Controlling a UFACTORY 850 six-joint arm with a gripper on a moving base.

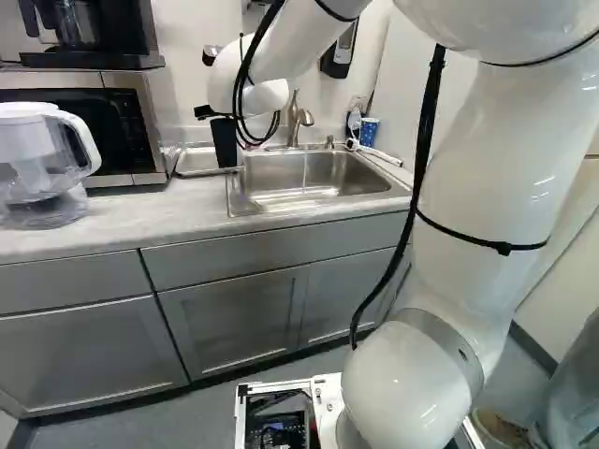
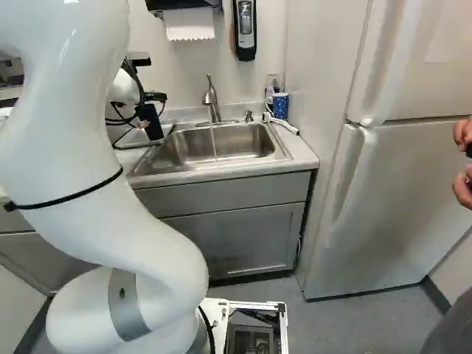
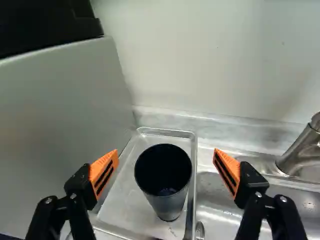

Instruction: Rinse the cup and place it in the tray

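The dark, tapered cup (image 3: 167,195) stands upright in the metal tray (image 3: 135,129), close to its sink-side rim; a little wetness shows inside the cup. In the left base view the cup (image 1: 225,143) appears as a black shape at the tray's end. Only a small black part of my gripper (image 1: 208,111) seems to show there, above the cup, the rest hidden by the wrist and cables. In the wrist view my gripper (image 3: 166,167) is open, fingers wide apart, nothing held. The cup is ahead of the gap, touching neither orange pad.
Right of the tray is the sink (image 2: 221,144), with a thin stream falling from the faucet (image 2: 212,103). A microwave (image 1: 112,131) stands beside the tray, a water pitcher (image 1: 47,168) nearer on the counter. A blue cup (image 2: 280,105) stands behind the sink's far corner.
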